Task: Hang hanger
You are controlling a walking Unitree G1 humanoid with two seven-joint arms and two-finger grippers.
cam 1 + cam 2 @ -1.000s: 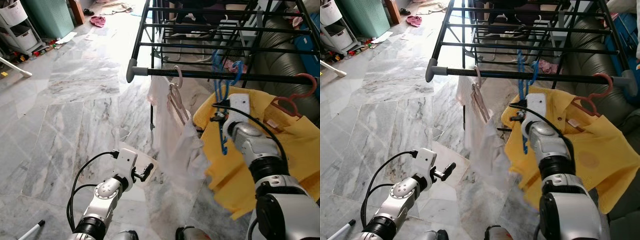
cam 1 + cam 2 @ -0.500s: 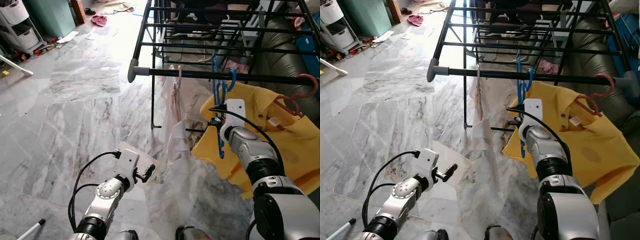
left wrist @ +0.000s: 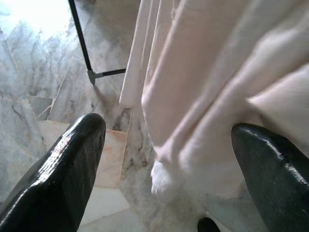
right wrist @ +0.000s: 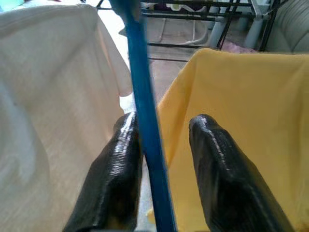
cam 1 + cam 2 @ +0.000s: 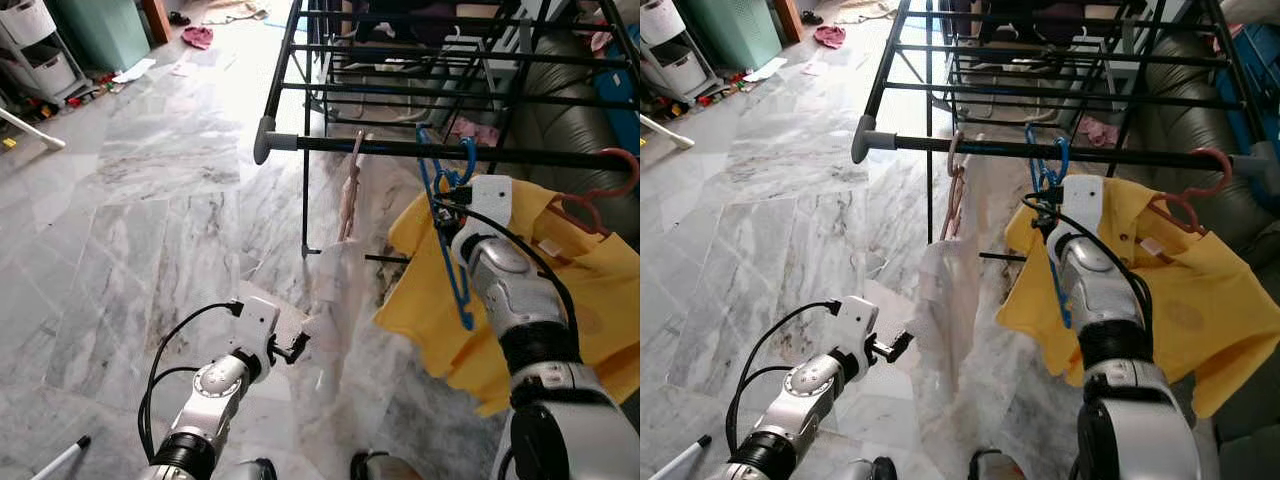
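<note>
Since a second ago the right hand [image 5: 452, 205] has risen closer to the rail [image 5: 400, 149], and the pale shirt [image 5: 940, 300] has swung down off the yellow shirt [image 5: 560, 300] to hang lower, by the left hand [image 5: 297, 347].

The right hand is just under the rail with the blue hanger [image 5: 448, 230] between its fingers [image 4: 120, 169]. One finger touches the hanger's arm; the other stands a little apart, so the hand looks slack rather than clenched. The blue hook [image 5: 462, 160] sits over the rail, between the pale shirt's hanger [image 5: 956, 170] and the red hanger [image 5: 600, 180] that carries the yellow shirt.

I take this for the last step: the hanger looks hung, and the hand only needs to spread a bit and draw back down without dragging the hook off or snagging the yellow cloth just beside it.

The left hand is low over the marble floor [image 5: 150, 200], fingers [image 3: 58, 169] spread wide, the pale shirt's hem hanging loose between them, not gripped.
</note>
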